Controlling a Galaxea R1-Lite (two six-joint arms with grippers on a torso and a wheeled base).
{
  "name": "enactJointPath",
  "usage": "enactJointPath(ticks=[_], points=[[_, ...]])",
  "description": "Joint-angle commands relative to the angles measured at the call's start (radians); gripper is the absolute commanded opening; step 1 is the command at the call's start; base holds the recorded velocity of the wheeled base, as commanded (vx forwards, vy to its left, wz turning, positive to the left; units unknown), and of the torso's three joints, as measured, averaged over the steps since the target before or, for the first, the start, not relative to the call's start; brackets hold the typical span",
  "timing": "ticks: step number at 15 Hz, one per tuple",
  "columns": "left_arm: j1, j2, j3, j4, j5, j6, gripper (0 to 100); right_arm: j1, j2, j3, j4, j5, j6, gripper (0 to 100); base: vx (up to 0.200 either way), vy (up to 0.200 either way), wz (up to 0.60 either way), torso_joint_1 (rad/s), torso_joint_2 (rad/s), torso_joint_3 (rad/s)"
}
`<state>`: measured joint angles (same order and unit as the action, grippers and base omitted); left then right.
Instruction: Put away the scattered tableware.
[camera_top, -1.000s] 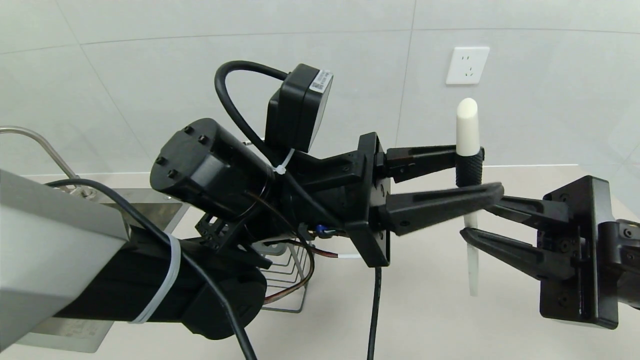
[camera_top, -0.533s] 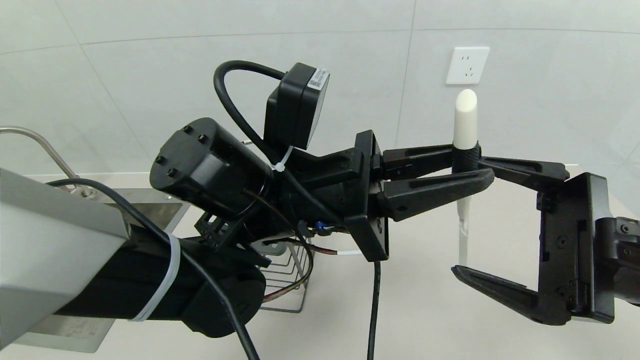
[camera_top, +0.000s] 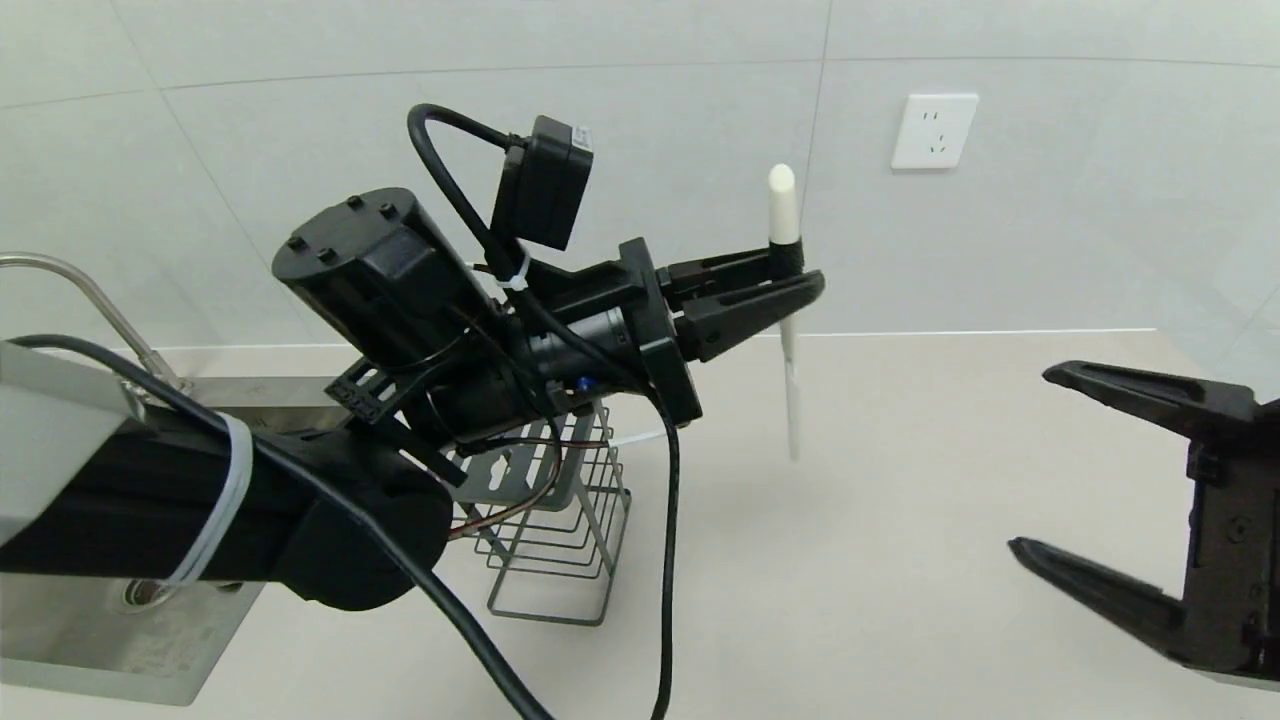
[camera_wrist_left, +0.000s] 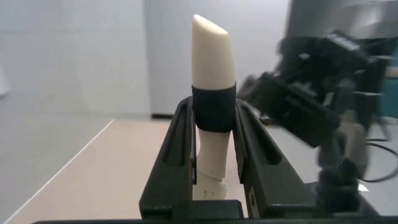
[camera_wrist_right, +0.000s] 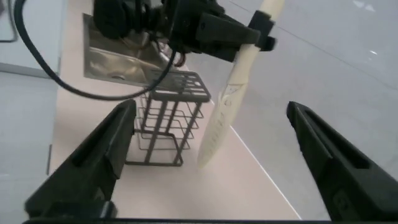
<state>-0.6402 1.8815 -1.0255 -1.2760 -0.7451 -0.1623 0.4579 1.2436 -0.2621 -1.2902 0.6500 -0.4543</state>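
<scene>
White knife (camera_top: 792, 400) hangs upright, blade down, pinched in the left tool (camera_top: 800, 277); wire rack (camera_top: 548, 548) sits lower, leftward; right tool (camera_top: 1030, 460) spread wide

- Bright, soft, even light in the head view — the pale wall (camera_top: 300, 120) and counter (camera_top: 850, 600) look uniformly lit.
- The knife (camera_top: 781, 205) shows an evenly lit white handle.
- Wall tile lines bow toward the edges — lens distortion.
- The left wrist view looks dimmer.

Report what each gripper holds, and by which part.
Left gripper grips the white knife at the black band on its handle, blade pointing down. Right gripper is open, empty.
</scene>
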Motion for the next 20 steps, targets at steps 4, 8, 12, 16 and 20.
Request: enactJointPath(ticks=[4, 8, 12, 16, 20], points=[[0.103, -0.108, 0.059, 0.081, 0.047, 0.104, 0, -0.229, -0.214, 0.139, 0.003, -0.082, 0.089, 0, 0.000, 0.000, 0.00, 0.000, 0.00, 0.000], [0.132, -0.156, 0.124, 0.038, 0.036, 0.103, 0, -0.311, -0.504, 0.202, 0.005, -0.089, 0.098, 0, 0.000, 0.000, 0.00, 0.000, 0.00, 0.000], [0.154, -0.163, 0.163, -0.028, -0.048, 0.095, 0, -0.401, -0.765, 0.262, 0.193, -0.089, 0.103, 0, 0.000, 0.000, 0.00, 0.000, 0.00, 0.000], [0.228, -0.213, 0.176, -0.039, -0.197, 0.089, 0, -0.420, -1.087, 0.262, 0.759, -0.274, 0.246, 0, 0.000, 0.000, 0.00, 0.000, 0.00, 0.000], [0.267, -0.263, 0.177, -0.039, -0.211, 0.043, 0, -0.459, -1.242, 0.259, 1.261, -0.540, 0.502, 0, 0.000, 0.000, 0.00, 0.000, 0.00, 0.000]])
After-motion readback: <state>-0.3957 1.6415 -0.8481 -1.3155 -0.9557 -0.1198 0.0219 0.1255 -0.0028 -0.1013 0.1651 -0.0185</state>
